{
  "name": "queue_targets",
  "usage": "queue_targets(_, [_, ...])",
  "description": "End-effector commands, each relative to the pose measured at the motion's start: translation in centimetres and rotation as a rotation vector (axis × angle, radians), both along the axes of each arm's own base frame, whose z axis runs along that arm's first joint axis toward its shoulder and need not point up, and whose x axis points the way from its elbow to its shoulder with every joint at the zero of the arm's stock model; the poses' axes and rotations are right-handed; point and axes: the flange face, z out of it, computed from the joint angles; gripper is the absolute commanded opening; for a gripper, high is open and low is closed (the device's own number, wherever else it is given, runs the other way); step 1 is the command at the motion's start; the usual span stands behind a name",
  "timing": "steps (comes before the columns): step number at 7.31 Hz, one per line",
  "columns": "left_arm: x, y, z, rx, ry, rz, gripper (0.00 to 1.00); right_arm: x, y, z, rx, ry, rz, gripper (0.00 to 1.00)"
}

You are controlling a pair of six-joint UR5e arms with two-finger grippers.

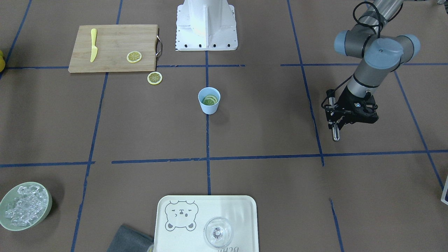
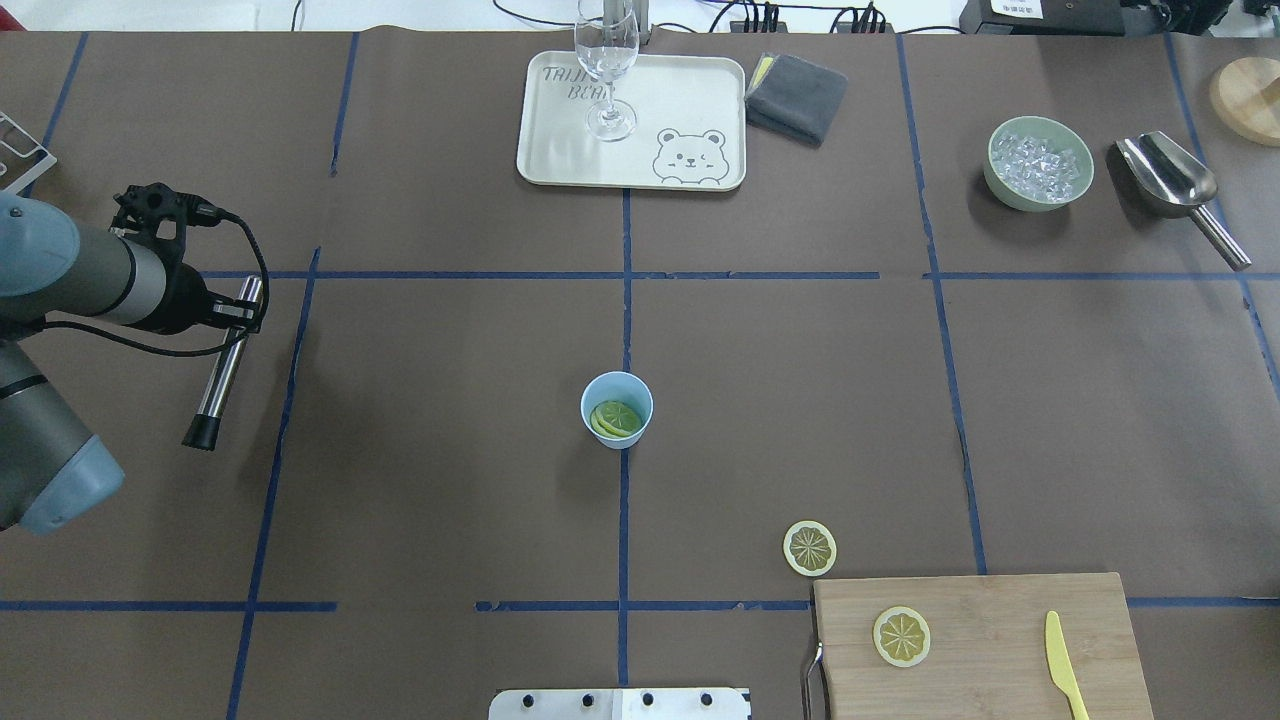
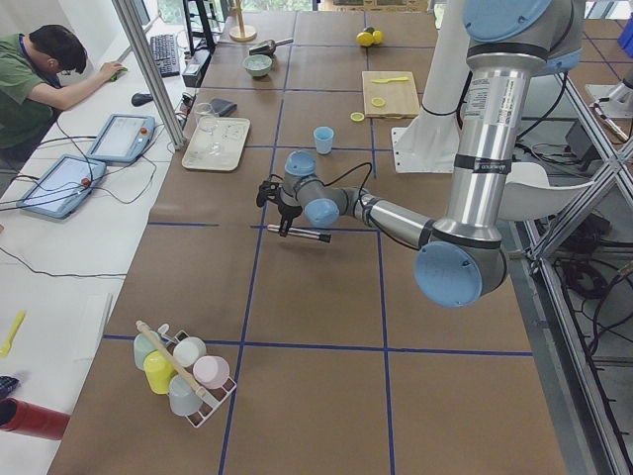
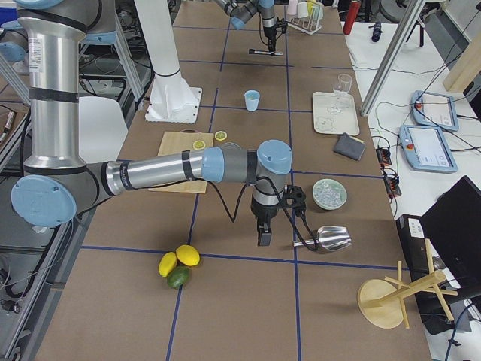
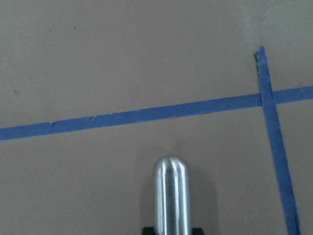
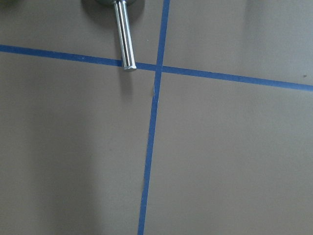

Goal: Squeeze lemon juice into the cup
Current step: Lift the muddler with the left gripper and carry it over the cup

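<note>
Looking down, I see the lemon (image 1: 210, 101) lying inside the cup (image 1: 209, 109), my left gripper (image 1: 334, 115) clamped on a metal rod (image 1: 335, 131); whether the right gripper (image 4: 264, 235) is wide or closed I cannot tell.

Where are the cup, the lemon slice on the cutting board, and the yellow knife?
cup (image 1: 209, 109): front-facing view, outer wall.
lemon slice on the board (image 2: 901, 636): overhead view, centre of its face.
knife (image 1: 93, 45): front-facing view, mid-length.

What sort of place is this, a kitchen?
Probably a robotics lab, not a kitchen: a robot arm over a table gridded with blue tape, toy lemon slices, and an operator beside tablets.
</note>
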Motion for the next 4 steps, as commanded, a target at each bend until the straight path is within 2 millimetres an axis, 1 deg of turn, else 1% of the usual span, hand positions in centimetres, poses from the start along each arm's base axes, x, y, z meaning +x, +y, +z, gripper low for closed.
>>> queue_targets(1, [0.8, -0.9, -7.0, 0.184, 0.105, 0.035, 0.0, 0.1, 0.1, 0.1, -0.002, 0.0, 0.001, 1.0])
queue_targets(2, [0.3, -1.0, -9.6, 0.441, 0.111, 0.13, 0.0, 0.1, 0.3, 0.3, -0.007, 0.0, 0.001, 1.0])
queue_targets(3, [-0.2, -1.3, -12.1, 0.665, 0.122, 0.129, 0.0, 0.2, 0.3, 0.4, -0.008, 0.002, 0.004, 1.0])
queue_targets(4, [-0.6, -0.9, -14.0, 0.756, 0.187, 0.091, 0.0, 0.2, 0.6, 0.7, -0.014, 0.001, 0.005, 1.0])
